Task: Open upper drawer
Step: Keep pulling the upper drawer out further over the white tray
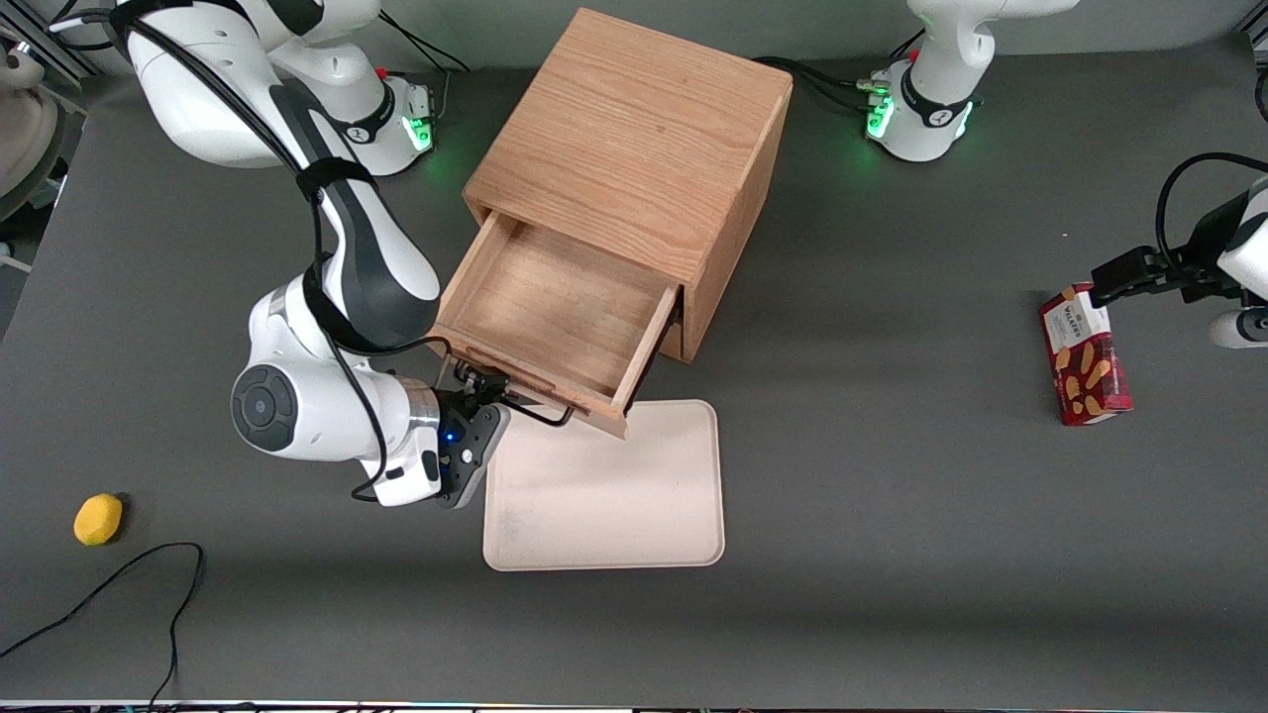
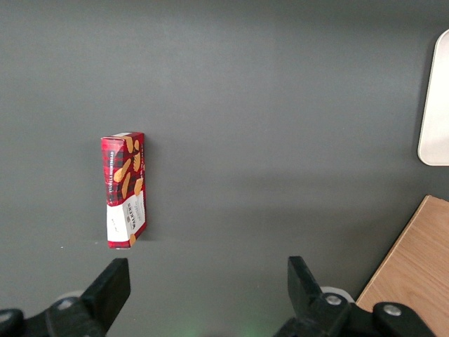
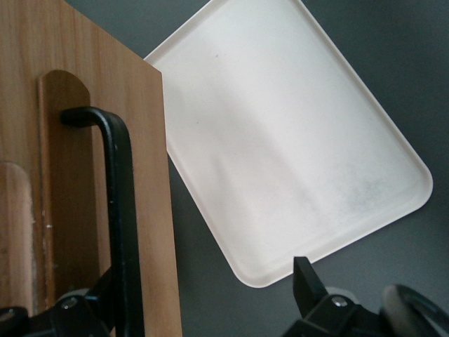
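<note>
The oak cabinet (image 1: 634, 139) stands in the middle of the table. Its upper drawer (image 1: 555, 307) is pulled well out toward the front camera and its light-wood inside is bare. The thin black bar handle (image 1: 535, 414) runs along the drawer front and also shows in the right wrist view (image 3: 119, 210). My right gripper (image 1: 483, 391) is at the handle's end toward the working arm. In the right wrist view the gripper (image 3: 207, 295) is open: one finger (image 3: 306, 281) stands well apart from the handle, the other lies against the bar. The lower drawer is hidden.
A cream tray (image 1: 604, 495) lies on the table just under and in front of the open drawer, seen too from the wrist (image 3: 295, 140). A red biscuit box (image 1: 1085, 356) lies toward the parked arm's end. A yellow lemon (image 1: 98, 519) and a black cable (image 1: 119, 584) lie toward the working arm's end.
</note>
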{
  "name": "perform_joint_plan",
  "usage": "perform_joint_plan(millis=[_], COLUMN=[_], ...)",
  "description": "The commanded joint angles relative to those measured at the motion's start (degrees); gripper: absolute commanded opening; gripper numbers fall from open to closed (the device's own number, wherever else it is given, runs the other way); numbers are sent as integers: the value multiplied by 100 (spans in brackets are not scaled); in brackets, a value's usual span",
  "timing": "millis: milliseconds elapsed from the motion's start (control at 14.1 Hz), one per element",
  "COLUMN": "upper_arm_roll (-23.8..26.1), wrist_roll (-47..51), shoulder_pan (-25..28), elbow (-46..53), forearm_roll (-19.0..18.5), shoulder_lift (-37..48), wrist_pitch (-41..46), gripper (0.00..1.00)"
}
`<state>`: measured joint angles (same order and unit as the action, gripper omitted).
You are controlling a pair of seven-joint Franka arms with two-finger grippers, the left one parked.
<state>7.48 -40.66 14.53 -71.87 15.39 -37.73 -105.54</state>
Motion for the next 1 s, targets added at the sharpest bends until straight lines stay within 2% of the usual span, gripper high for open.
perform_joint_plan(millis=[0,925], upper_arm_roll=[34,52], wrist_roll=[-135,-100], shoulder_pan=[-90,-231], elbow=[357,411], forearm_roll=[-36,-1], shoulder_lift=[-252,-358], wrist_pitch=[25,-581], gripper=[100,100])
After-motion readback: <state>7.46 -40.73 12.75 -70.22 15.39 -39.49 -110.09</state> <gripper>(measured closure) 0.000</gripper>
